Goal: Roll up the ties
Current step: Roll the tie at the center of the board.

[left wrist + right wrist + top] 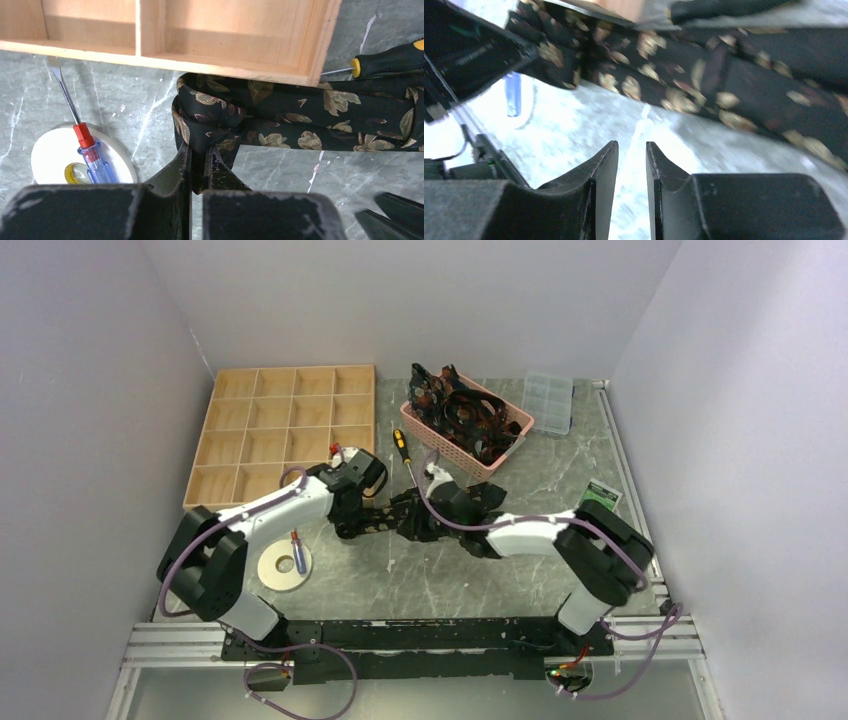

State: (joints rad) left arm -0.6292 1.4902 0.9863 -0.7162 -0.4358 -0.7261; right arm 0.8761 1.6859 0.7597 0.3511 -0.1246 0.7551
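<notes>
Clamping with the left gripper (200, 167), fingers shut hard on a fold of the tie (300, 125) at its bunched, loosely coiled end, close against the outer wall of the wooden tray (240, 60). Trailing the rest of the strip flat and unrolled to the right across the table (125, 115), toward the black-and-yellow screwdriver (390, 57). Hovering low with the right gripper (631, 165) near that strip, fingers a narrow gap apart and gripping nothing, in a blurred view.

Risking, by the look of it, a slack coil: pinching slick fabric by one small fold, likely slipping free or springing open on the next turn. Risking too a snag against the tray's corner or the screwdriver shaft, and dragging the whole length along with nothing pinning its tail.

Showing smooth, faintly glossy black cloth scattered with tan-gold leaves, soft and creased at the coil. Contrasting with pale, square-edged wood and a grey, white-veined marbled top. Waiting at the back, more ties (465, 410) heaped in a slotted pink basket (512, 428).
</notes>
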